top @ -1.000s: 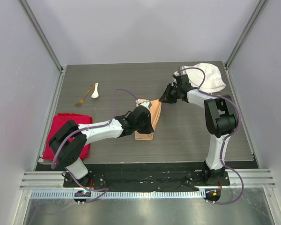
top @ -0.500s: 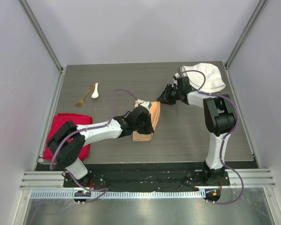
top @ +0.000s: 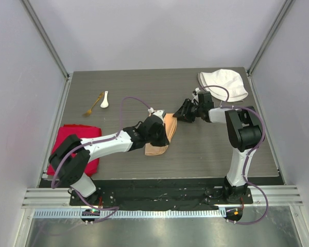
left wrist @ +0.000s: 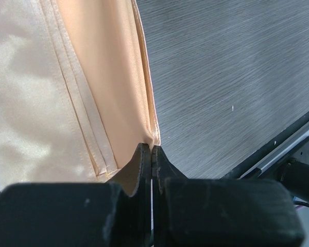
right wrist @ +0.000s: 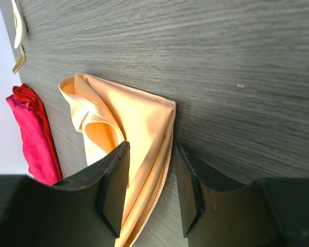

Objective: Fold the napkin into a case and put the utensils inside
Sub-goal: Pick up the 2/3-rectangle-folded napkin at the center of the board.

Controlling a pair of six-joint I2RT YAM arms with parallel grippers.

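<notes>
Jaws of the left gripper (left wrist: pixel 152 149) are clenched on the napkin (top: pixel 169 126), lying centre. The right gripper (right wrist: pixel 152 150) stands released, astride its far corner. Risk: the unheld loose flap springs open, spoiling the fold.

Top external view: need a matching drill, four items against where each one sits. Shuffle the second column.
Things:
1. napkin
2. red cloth
3. white cloth
4. white spoon

Places:
A. far right corner of the table
B. middle of the table
C. far left, next to the gold fork
D. near left edge

Pairs: 1-B, 2-D, 3-A, 4-C
</notes>
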